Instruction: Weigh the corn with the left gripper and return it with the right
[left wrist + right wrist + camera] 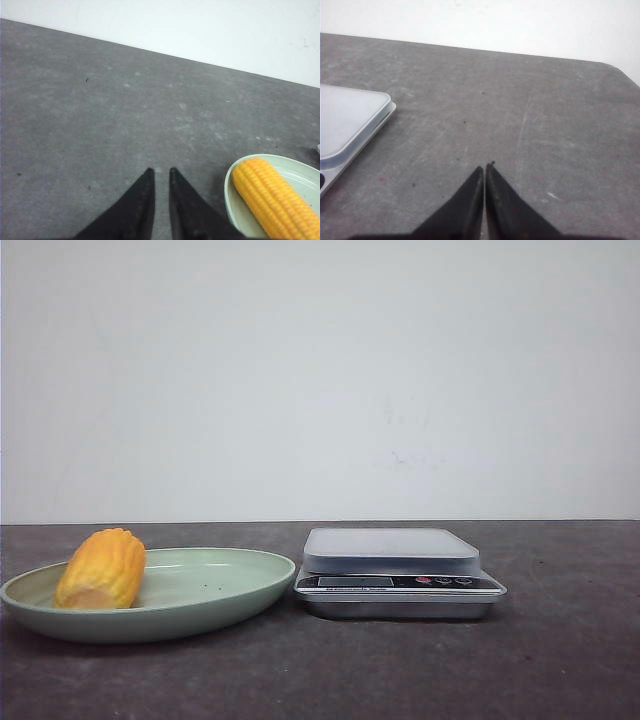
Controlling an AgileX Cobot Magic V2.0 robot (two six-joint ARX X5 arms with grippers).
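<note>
Taking the scale (pixel 400 572) as the landmark, the scene runs like this. Farthest to its left sits the left gripper (pixel 161 172), seen only in its wrist view: its black fingers lie nearly together with a thin gap between the tips, holding nothing, low over the bare grey table (pixel 560 660). It sits left of the plate, so the reach to the cob looks short.

Next toward the scale is the green plate (pixel 230 605), its rim just beside the scale's left edge without clearly touching. The corn (pixel 101 568) lies on its side in the half of the plate farther from the scale, pale cut end toward the front camera. The shallow dish likely keeps the round cob from rolling off.

The scale's pale platform is bare, so weighing has not begun. Its display and buttons face the front, probably so the reading can be seen.

Right of the scale, the right gripper (pixel 485 169) has its fingertips pressed together and empty, clear of the scale's edge, presumably waiting for the return step
</note>
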